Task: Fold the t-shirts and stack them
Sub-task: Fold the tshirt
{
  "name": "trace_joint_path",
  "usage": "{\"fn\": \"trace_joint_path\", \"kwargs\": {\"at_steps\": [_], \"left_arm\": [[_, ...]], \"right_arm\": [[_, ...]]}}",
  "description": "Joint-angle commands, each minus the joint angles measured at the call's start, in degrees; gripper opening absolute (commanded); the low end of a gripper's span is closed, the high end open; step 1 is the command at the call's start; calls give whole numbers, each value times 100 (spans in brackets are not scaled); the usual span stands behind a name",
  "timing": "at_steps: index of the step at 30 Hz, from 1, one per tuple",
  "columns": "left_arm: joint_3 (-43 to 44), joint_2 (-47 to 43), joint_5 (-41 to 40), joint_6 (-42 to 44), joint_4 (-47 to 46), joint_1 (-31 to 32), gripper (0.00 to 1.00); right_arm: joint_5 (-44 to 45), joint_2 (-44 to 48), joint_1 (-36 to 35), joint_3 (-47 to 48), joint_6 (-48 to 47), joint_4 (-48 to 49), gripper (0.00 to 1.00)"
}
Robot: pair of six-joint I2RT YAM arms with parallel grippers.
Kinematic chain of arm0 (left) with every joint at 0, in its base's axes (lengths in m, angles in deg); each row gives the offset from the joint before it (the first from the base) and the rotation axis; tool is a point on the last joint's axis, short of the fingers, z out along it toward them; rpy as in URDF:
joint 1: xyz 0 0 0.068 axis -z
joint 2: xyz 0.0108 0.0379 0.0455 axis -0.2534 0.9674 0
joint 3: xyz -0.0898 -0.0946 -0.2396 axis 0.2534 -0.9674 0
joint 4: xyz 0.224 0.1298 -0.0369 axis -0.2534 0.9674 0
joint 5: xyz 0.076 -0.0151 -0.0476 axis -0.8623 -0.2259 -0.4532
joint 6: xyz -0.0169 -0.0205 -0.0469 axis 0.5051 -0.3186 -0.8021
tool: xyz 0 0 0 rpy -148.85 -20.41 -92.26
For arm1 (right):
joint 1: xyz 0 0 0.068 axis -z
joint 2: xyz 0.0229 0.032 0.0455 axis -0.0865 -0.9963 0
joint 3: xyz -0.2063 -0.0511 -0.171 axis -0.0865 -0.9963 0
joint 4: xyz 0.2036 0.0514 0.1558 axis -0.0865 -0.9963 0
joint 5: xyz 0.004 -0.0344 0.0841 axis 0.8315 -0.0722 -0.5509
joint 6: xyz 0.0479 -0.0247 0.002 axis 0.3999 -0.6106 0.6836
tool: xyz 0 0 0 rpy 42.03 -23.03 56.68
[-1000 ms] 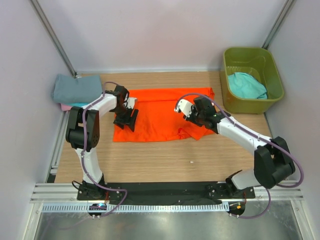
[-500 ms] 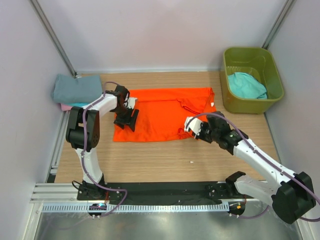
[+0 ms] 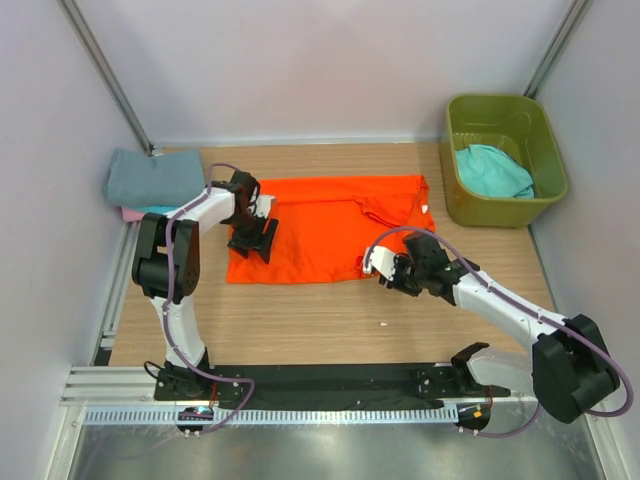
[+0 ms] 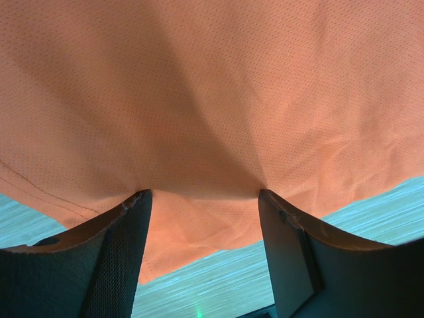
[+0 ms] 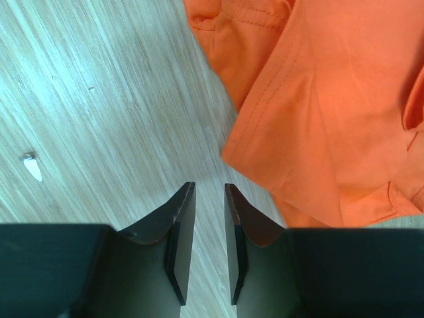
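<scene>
Nearest the arm bases, at about 5 o'clock of the orange t-shirt (image 3: 320,225), the right gripper (image 5: 209,188) is seen low over bare table (image 3: 300,325), its jaws drawn to a narrow slit with nothing between them. The shirt's hemmed edge lies just beside it at 1 o'clock, untouched. Farther in, on the shirt's 9 o'clock side, the left gripper (image 4: 203,193) is pressed down on the cloth with its jaws spread wide, so the fabric is pinned rather than pinched. The orange shirt is laid across the middle of the table and is judged only partly folded: its right end is rumpled and doubled over, and no tidy packet has been formed. At 10 o'clock of the table a folded grey-blue t-shirt (image 3: 150,175) is stacked on a pink t-shirt (image 3: 128,213), so that much is judged done. At 2 o'clock a teal t-shirt (image 3: 495,172) is left crumpled in the olive tub (image 3: 500,212), not yet folded. Counted: two grippers, neither holding anything; one orange shirt in work; two shirts surely stacked, with a teal sliver (image 3: 158,208) at the stack's edge that may be a third; one shirt in the one tub.
</scene>
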Motion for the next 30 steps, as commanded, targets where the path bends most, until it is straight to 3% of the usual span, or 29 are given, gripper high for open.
{"fn": "trace_joint_path", "kwargs": {"at_steps": [1,15,30], "left_arm": [[-61,-10,-45,81,-149,28,67],[-17,87,-88,90,-141,28,67],[-43,60,-133,90,-140,54,67]], "right_arm": [[-191,-152,-9,127,-133,318,31],[-16,-837,-1,-13,-318,898,36],[371,-1295,-9,-259,-520,1610,31]]}}
